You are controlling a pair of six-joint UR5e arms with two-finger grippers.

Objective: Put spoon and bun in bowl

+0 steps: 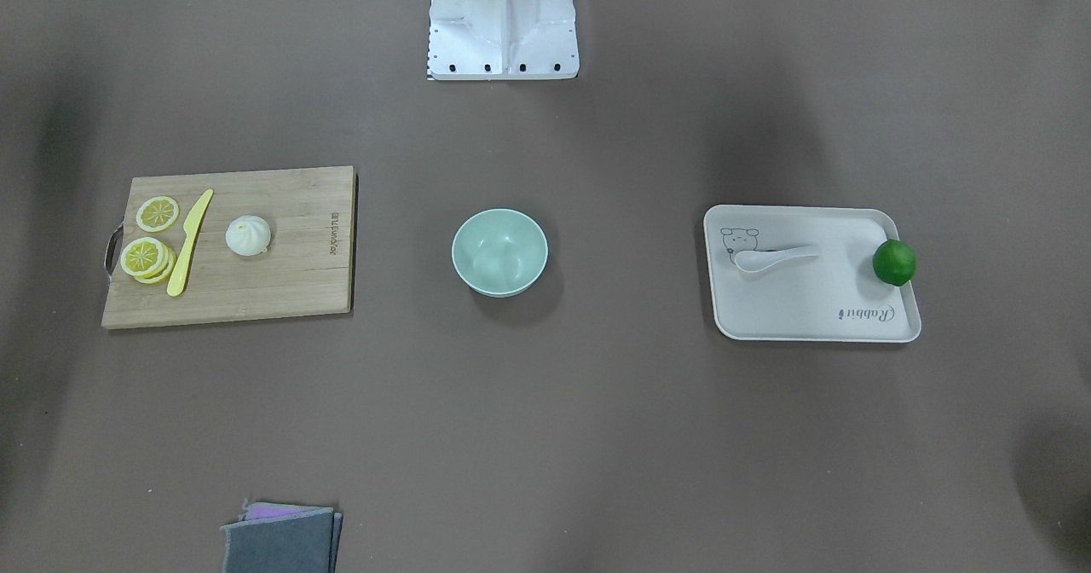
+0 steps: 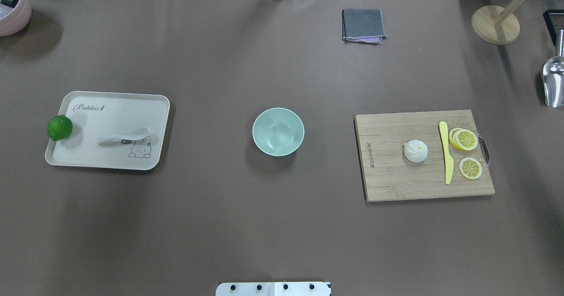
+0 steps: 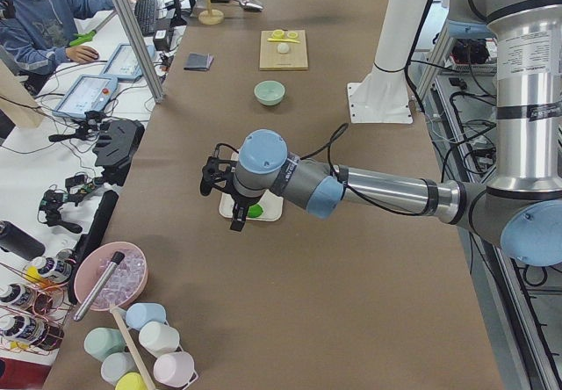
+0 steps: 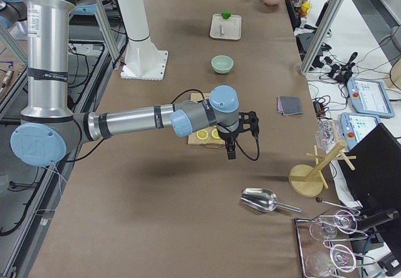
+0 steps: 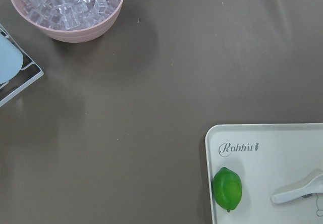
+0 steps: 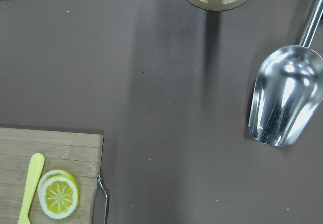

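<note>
The white spoon [image 1: 771, 257] lies on a cream tray [image 1: 810, 321]; it also shows in the overhead view [image 2: 125, 135] and the left wrist view [image 5: 298, 191]. The white bun [image 1: 248, 236] sits on a wooden cutting board [image 1: 290, 287], also seen from overhead [image 2: 415, 150]. The mint-green bowl [image 1: 499, 251] stands empty mid-table [image 2: 278, 131]. My left gripper [image 3: 218, 198] hovers high over the tray's outer end. My right gripper [image 4: 241, 137] hovers high beyond the board's handle end. Both are open.
A green lime [image 2: 59, 127] sits on the tray's outer edge. A yellow knife [image 2: 446, 153] and lemon slices [image 2: 467, 139] lie on the board. A folded grey cloth [image 2: 363, 24], pink ice bowl [image 5: 70, 7], metal scoop [image 6: 282, 98] and wooden stand [image 2: 495, 23] sit at the table's edges.
</note>
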